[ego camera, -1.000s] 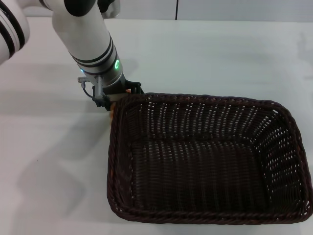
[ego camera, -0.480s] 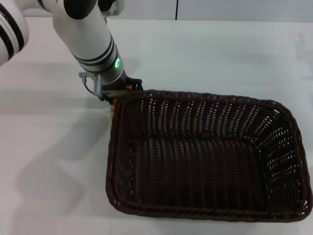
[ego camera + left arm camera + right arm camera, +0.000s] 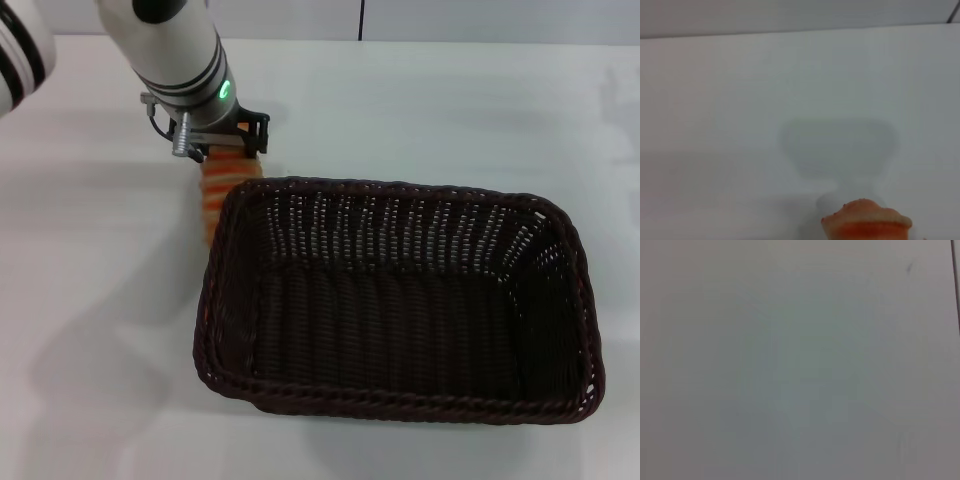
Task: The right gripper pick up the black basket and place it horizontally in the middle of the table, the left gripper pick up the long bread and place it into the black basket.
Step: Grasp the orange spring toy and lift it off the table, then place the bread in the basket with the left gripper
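The black basket [image 3: 400,300] lies open side up on the white table [image 3: 100,300], its long side across the head view. My left gripper [image 3: 232,150], on the green-lit arm, is shut on the long bread [image 3: 220,190] and holds it roughly level above the table, just outside the basket's far left corner. The bread's orange and cream stripes show below the fingers. Its end also shows in the left wrist view [image 3: 867,222] over bare table. The right gripper is out of view; its wrist view shows only plain white surface.
The table's far edge meets a grey wall [image 3: 450,20] at the back. The basket fills the middle and right of the head view.
My left gripper has risen and moved back with the long bread, which now is held clear beside the basket's corner. The basket sits slightly higher and further left in the head view.
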`<state>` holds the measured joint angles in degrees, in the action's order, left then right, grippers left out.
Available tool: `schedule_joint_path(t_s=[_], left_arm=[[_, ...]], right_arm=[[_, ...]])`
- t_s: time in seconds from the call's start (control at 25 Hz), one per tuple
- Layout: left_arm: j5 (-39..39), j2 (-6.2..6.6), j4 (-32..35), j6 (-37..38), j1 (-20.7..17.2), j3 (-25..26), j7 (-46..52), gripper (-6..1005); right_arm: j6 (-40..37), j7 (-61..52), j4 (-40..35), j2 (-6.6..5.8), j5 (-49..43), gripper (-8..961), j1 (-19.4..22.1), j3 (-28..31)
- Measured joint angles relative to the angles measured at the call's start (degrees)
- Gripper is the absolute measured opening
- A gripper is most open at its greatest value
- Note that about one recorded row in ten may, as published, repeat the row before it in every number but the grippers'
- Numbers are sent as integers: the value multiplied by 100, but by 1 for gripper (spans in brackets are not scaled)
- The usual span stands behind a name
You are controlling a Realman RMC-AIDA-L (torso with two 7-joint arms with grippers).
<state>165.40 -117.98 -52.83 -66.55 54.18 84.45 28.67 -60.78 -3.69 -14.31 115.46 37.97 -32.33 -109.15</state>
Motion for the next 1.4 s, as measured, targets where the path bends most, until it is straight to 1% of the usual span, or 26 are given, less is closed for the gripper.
schedule_joint_path(t_s=[0.04, 0.12, 0.16, 0.2, 0.28, 0.32, 0.36, 0.4, 0.44, 0.56, 0.6, 0.64, 0.68, 0.72, 0.76, 0.8, 0.88, 0.96, 1.0, 1.04, 1.16, 1.2, 1.24, 1.32, 1.4], left_arm=[[0, 0, 0, 0, 0, 0, 0, 551], [7, 40, -9, 113, -40, 3, -2, 536], [12, 74, -27, 194, -50, 4, -3, 525], [18, 146, -85, 377, -57, 2, -3, 515], [19, 228, -184, 585, -73, 1, -29, 494], [20, 297, -274, 751, -80, 11, -89, 483], [20, 297, -274, 751, -80, 11, -89, 476], [21, 376, -391, 976, -84, 38, -268, 469], [21, 376, -391, 976, -84, 38, -268, 462], [19, 466, -504, 1182, -24, 133, -722, 440], [17, 403, -734, 1141, -10, 426, -1357, 432], [17, 403, -734, 1141, -10, 426, -1357, 424], [16, 317, -939, 1082, -47, 620, -1718, 417], [7, 129, -1358, 918, -150, 886, -2256, 409], [7, 129, -1358, 918, -150, 886, -2256, 401], [1, 19, -1686, 777, -221, 1007, -2580, 393], [-15, -62, -2193, 457, -284, 955, -2855, 381], [-34, -59, -2722, 74, -323, 627, -2893, 369], [-77, -64, -3292, -346, -392, 269, -2884, 364], [-77, -64, -3292, -346, -392, 269, -2884, 358], [-286, -68, -4103, -833, -522, -134, -2833, 337], [-466, -68, -4544, -1126, -578, -348, -2782, 328], [-466, -68, -4544, -1126, -578, -348, -2782, 318], [-605, -67, -4935, -1392, -652, -588, -2736, 300], [-668, -69, -5179, -1536, -732, -787, -2725, 290]], right_arm=[[0, 0, 0, 0, 0, 371, 0, 0], [-11, 2, -1, 9, 0, 371, 8, 0], [-17, 5, -1, 13, 0, 370, 11, 0], [-21, 14, 1, 15, 0, 370, 12, 2], [-22, 27, 11, 17, 0, 370, 8, 13], [-19, 57, 27, 22, 0, 370, -7, 36], [-19, 57, 27, 22, 0, 370, -7, 36], [-2, 82, 31, 28, 0, 370, -19, 43], [-2, 82, 31, 28, 0, 371, -19, 43], [7, 83, 34, 40, 0, 371, -19, 46], [21, 84, 42, 45, 0, 371, -22, 51], [21, 84, 42, 45, 0, 371, -22, 51], [25, 84, 50, 48, 0, 371, -26, 55], [33, 85, 63, 54, 0, 371, -31, 59], [33, 85, 63, 54, 0, 371, -31, 59], [53, 87, 121, 71, 0, 371, -71, 62], [71, 89, 145, 81, 0, 371, -98, 62], [110, 93, 203, 93, 12, 371, -133, 81], [130, 95, 244, 103, 12, 370, -161, 138], [130, 95, 244, 103, 12, 370, -161, 138], [157, 96, 263, 120, 9, 370, -181, 203], [170, 97, 263, 124, 8, 370, -182, 208], [170, 97, 263, 124, 8, 370, -182, 208], [176, 97, 263, 129, 8, 370, -183, 208], [182, 97, 263, 132, 8, 370, -185, 211]])
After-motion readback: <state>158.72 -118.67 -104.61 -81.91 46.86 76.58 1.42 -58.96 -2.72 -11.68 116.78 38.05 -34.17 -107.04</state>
